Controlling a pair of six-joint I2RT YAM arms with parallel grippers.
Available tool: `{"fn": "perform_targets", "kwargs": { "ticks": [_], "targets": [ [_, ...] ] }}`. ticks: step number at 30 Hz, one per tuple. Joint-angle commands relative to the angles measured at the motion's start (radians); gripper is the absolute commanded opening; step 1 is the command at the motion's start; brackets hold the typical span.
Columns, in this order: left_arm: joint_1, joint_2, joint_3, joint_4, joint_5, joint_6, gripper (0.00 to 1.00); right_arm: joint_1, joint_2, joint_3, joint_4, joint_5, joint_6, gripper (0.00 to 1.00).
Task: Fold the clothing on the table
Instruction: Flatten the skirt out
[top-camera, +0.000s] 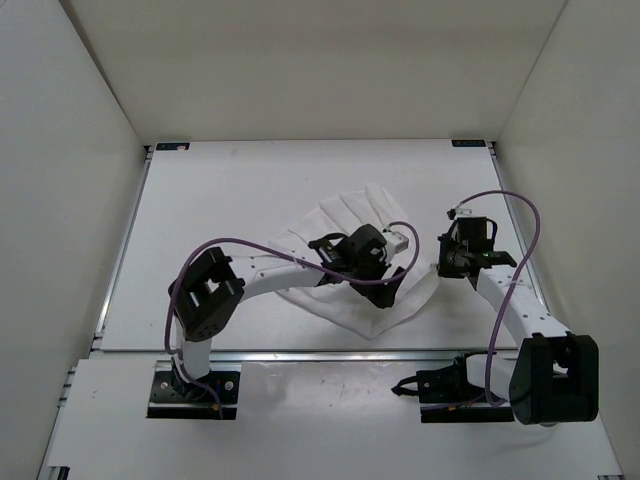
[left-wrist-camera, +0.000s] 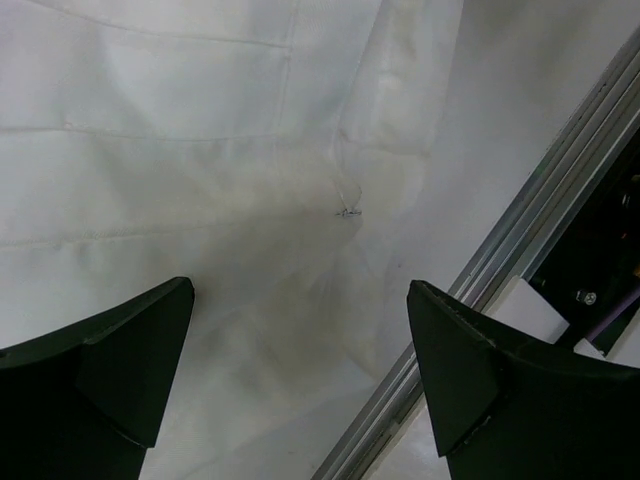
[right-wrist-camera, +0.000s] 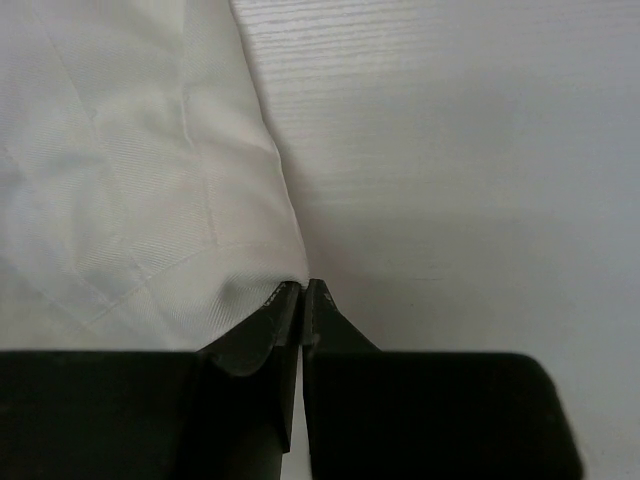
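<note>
While right gripper pinches clothing edge on table, left gripper hangs spread wide above fabric. You look mid-grasp step; next, close left on cloth, then open right.

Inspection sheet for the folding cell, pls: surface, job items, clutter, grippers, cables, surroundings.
Surface: white table, silver rail along its edges.
Job's things: clothing, white, rumpled, lying right of centre.
Clutter: nothing seen.
Grippers: left gripper open over the clothing, holding nothing; right gripper shut on the clothing's edge.
Cables: purple cables loop along both arms, the left one passing over the clothing.
Surroundings: white walls on three sides.
</note>
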Motion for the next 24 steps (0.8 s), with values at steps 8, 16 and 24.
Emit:
{"fn": "perform_targets", "kwargs": {
  "ticks": [8, 16, 24],
  "targets": [
    [-0.061, 0.064, 0.101, -0.021, -0.100, 0.042, 0.99, -0.030, -0.051, -0.039, 0.020, -0.026, 0.008, 0.00],
    [-0.098, 0.115, 0.078, 0.109, -0.207, 0.033, 0.99, -0.045, -0.080, -0.048, 0.029, -0.055, 0.014, 0.00],
    [-0.095, 0.155, 0.076, 0.114, -0.281, 0.011, 0.67, -0.041, -0.091, -0.062, 0.021, -0.068, 0.016, 0.00]
  ]
}}
